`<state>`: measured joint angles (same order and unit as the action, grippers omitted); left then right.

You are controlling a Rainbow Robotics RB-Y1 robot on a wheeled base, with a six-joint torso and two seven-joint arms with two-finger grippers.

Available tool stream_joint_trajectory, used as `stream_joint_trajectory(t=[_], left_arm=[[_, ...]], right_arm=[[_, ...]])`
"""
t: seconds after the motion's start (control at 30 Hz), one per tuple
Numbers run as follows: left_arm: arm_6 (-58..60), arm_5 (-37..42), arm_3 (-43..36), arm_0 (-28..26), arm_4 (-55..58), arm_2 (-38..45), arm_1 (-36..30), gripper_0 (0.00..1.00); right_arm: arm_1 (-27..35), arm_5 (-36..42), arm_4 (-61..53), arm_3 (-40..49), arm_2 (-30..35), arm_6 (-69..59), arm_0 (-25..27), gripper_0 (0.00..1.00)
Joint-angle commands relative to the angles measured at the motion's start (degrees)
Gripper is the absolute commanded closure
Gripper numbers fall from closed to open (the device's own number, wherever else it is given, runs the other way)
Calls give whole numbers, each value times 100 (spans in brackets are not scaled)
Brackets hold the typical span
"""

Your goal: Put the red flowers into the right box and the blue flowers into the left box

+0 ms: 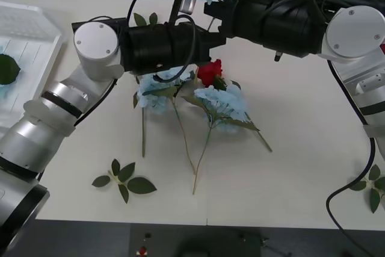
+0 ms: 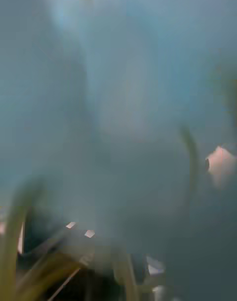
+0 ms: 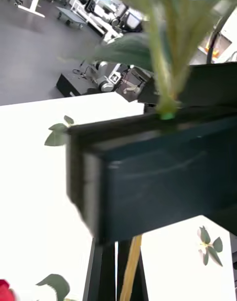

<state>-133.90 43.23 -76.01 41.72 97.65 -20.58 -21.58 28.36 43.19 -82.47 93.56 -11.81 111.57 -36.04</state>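
on the white table (image 1: 289, 167) in front of me lies a loose green leaf sprig (image 1: 124, 180) near the front edge toward my left, and another leaf sprig (image 1: 373, 188) sits at the table's right edge beside a black cable (image 1: 349, 194). two small leaves (image 1: 145, 20) peek up at the far side. beyond the table, a grey floor (image 3: 34, 59) with carts and equipment
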Motion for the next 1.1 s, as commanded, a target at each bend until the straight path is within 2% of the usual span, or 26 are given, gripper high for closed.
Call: stream_joint_trajectory(t=[0.03,0.17,0.4,0.43,0.57,0.6,0.63,0.67,0.77,0.8,1.0,1.03,1.07,1.1], left_arm=[[162,-17,-134,108,132,45,-593,100],[162,71,-125,108,545,45,-1226,100],[206,590,-90,47,861,71,-2799,100],[224,757,25,-15,958,71,-3335,100],[83,1328,701,-226,958,62,-4592,100],[-101,1539,956,-287,844,71,-4855,100],[-101,1539,956,-287,844,71,-4855,100],[-312,1785,1387,-349,536,62,-5154,100],[-646,1785,2143,-384,-35,62,-5286,100],[-813,1680,2538,-384,-369,62,-5277,100],[-1077,862,3320,-375,-1336,54,-4987,99],[-1077,730,3329,-375,-1476,54,-4943,90],[-1068,669,3329,-375,-1538,54,-4926,75],[-1068,528,3329,-375,-1635,54,-4891,51]], right_arm=[[-50,5,170,101,82,145,-201,32],[-24,93,161,101,82,110,-201,23],[38,225,205,92,82,101,-201,21],[134,409,320,101,82,75,-201,21],[644,1191,768,92,-23,-39,-219,21],[873,1438,935,92,-155,-171,-272,21],[873,1438,935,92,-155,-171,-272,21],[1259,1798,1216,39,-498,-382,-404,21],[1769,2114,1524,-242,-1227,-637,-764,21],[1980,2185,1664,-453,-1667,-663,-992,21],[2156,2237,2447,-1200,-3275,-716,-1854,21],[2068,2185,2622,-1314,-3486,-751,-1968,21],[2033,2158,2684,-1376,-3547,-760,-2003,21],[1936,2123,2719,-1534,-3583,-786,-2030,21]])
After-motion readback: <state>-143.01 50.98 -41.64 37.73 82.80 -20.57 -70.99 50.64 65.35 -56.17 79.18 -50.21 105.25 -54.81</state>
